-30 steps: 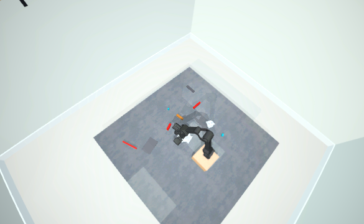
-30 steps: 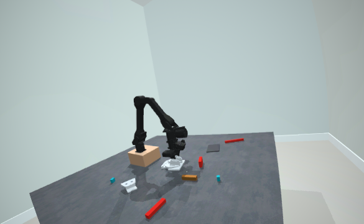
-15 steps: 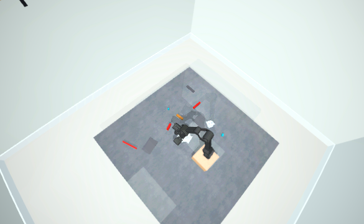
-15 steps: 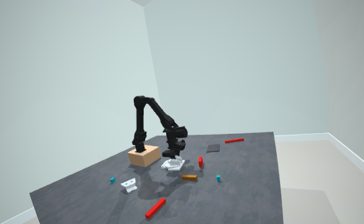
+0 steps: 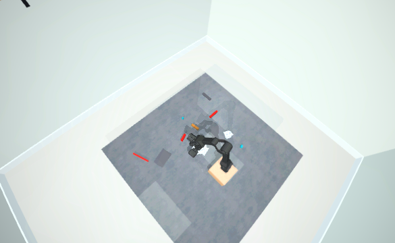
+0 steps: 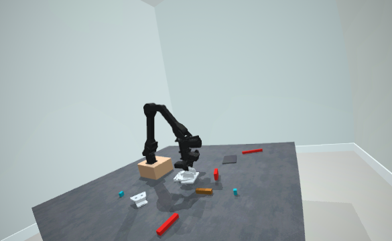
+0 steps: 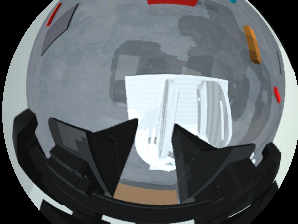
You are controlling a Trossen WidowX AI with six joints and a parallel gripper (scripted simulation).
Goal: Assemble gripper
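My gripper (image 7: 154, 124) (image 6: 189, 167) points down, shut on a white jaw (image 7: 165, 112) (image 6: 192, 171) that stands long and narrow between the fingertips. This jaw is over the white gripper base (image 7: 135, 86) (image 6: 186, 181) (image 5: 203, 150); whether it touches the base or sits on a pin is not clear. A second white jaw (image 7: 204, 107) appears at the right side of the base in the wrist view. Pins and gear teeth cannot be made out. The white housing plate (image 6: 139, 198) (image 5: 228, 134) stands apart on the table, with two holes showing.
A red block (image 5: 183, 137) (image 6: 216, 174) and an orange block (image 5: 195, 127) (image 6: 204, 191) are near the base. Another red bar (image 6: 167, 224) (image 5: 213, 114), two small cyan blocks (image 6: 121, 193) (image 6: 235, 191) and a dark flat pad (image 5: 163, 157) (image 6: 230, 159) lie farther out.
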